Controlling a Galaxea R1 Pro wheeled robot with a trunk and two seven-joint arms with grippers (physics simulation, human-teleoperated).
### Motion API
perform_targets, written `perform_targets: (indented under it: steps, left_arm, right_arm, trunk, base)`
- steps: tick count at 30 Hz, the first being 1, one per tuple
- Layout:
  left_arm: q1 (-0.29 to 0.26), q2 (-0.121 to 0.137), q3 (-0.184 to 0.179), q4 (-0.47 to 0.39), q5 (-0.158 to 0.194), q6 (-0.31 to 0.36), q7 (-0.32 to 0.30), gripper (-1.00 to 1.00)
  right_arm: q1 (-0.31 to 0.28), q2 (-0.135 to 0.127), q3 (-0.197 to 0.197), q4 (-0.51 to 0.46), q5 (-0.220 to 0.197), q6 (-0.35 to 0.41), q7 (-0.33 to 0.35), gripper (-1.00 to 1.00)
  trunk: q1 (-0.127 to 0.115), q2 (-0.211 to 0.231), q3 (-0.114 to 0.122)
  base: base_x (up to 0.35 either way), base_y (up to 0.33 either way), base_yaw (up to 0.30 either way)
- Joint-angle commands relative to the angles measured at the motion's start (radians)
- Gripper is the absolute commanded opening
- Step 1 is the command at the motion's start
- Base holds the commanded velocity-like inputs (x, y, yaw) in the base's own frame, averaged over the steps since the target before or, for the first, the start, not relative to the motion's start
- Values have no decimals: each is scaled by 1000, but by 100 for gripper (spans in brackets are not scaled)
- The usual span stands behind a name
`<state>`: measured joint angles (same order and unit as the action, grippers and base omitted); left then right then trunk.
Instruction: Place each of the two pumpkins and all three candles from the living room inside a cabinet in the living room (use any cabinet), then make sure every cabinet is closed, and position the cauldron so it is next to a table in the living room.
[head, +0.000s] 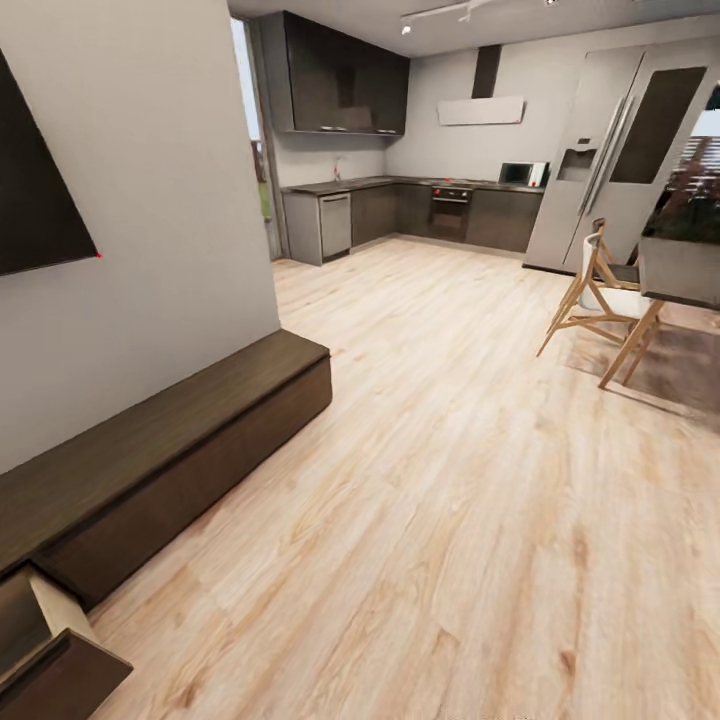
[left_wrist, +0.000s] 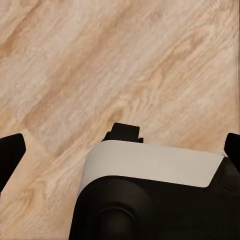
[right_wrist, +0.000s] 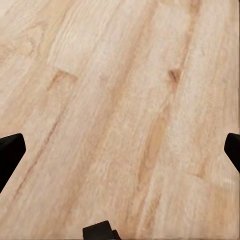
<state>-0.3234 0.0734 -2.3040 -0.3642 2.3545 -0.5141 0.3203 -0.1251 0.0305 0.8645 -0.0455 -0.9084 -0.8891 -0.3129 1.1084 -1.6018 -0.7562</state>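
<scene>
The cabinet (head: 180, 440), long, low and dark brown, runs along the left wall. One drawer (head: 55, 655) at its near end stands pulled out, and a pale inner side shows. A dark-topped table (head: 680, 268) on wooden legs stands at the right. The pumpkins, candles and cauldron are out of view. My left gripper (left_wrist: 120, 150) is open over bare wood floor, above a white and black part of my own body (left_wrist: 150, 190). My right gripper (right_wrist: 120, 152) is open too, with only floor planks between its fingertips (right_wrist: 10, 155).
A wooden chair (head: 600, 290) stands beside the table on the wood floor (head: 690, 375). A dark flat panel (head: 35, 190) hangs on the left wall. The grey kitchen units (head: 420, 210) and a tall fridge (head: 620, 150) line the back. Light wood floor (head: 430, 480) stretches between.
</scene>
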Motion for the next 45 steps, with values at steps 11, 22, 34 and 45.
perform_targets:
  steps: [11,22,34,45]
  left_arm:
    - [-2,0,-7,-4,2,-6,5,100]
    - [-2,0,-8,-4,2,-6,6,100]
    - [-2,0,-7,-4,2,-7,6,100]
    - [-2,0,-6,-4,2,-7,6,100]
  right_arm:
    - [0,0,8,-3,0,90,9,100]
    - [0,-1,8,-4,0,96,35,100]
    - [-1,-2,8,-2,0,96,66,100]
    - [0,-3,8,-2,0,96,66,100]
  trunk:
    - [0,0,-1]
    - [0,0,-1]
    - [0,0,-1]
    - [0,0,-1]
  base:
    - [0,0,-300]
    - [0,0,-300]
    - [-17,12,-300]
    - [15,248,-300]
